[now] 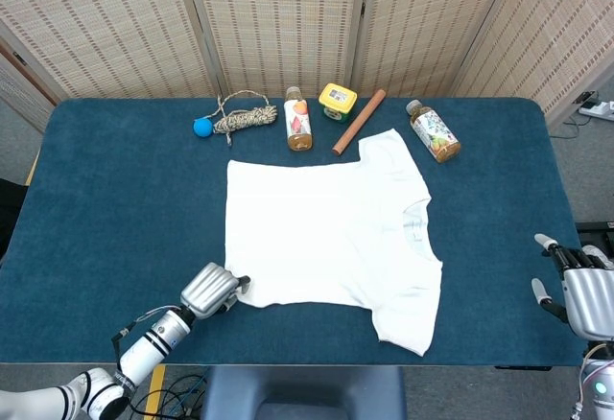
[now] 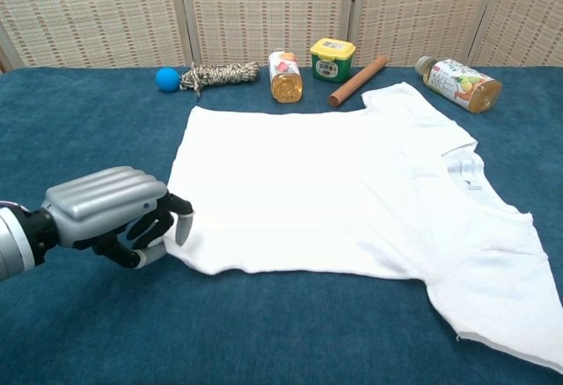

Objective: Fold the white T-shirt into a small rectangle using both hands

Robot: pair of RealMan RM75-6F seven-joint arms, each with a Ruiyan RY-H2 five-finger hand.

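White T-shirt [image 1: 331, 233] flat, unfolded, spread across blue table [image 1: 115, 199]

No legible text on bottles or jar.

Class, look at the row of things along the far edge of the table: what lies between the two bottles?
Between the orange-label bottle and the green-label bottle lie a yellow jar and a wooden rod, plainest in the head view.
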